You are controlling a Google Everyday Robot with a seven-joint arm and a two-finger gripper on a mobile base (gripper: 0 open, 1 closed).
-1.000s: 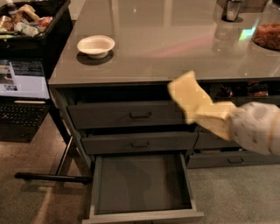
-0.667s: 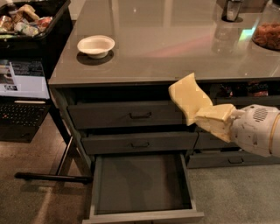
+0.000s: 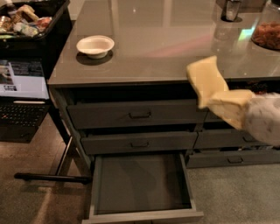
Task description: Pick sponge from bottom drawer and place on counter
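1. Off the left end of the counter (image 3: 166, 48), up high: black bin (image 3: 50, 33) heaped with mixed packets.
2. Lower down, also left of the counter: open laptop (image 3: 22, 94), screen lit, keyboard dark.
3. On the floor below the counter's left end: dark metal bar (image 3: 52, 177), lying flat.
4. On the counter, near its front left corner: white bowl (image 3: 95, 45), upright, well apart from the other things on the slab.
5. Under the counter's left half: upper two drawers (image 3: 135, 114), dark grey, nearly closed, a small handle on each.
6. Lowest under that same half: bottom drawer (image 3: 140, 186), pulled far out, flat dark floor in plain sight.
7. At the counter's front edge, right of middle: sponge (image 3: 204, 78), pale yellow, tilted, up in the air, well above and right of the bottom drawer; over the slab or just in front of it, cannot tell.
8. Just below the counter's edge, touching the sponge: gripper (image 3: 218, 101), cream fingers (image 3: 234, 109) clamped on the sponge's lower end, pale rounded arm (image 3: 264, 118) reaching in from the right.
9. Under the counter's right half: right-hand drawers (image 3: 234, 159), partly hidden by the arm.
10. At the counter's far right: dark cup (image 3: 231, 9) at the back, glass jar (image 3: 267, 33) with orange contents beside it.
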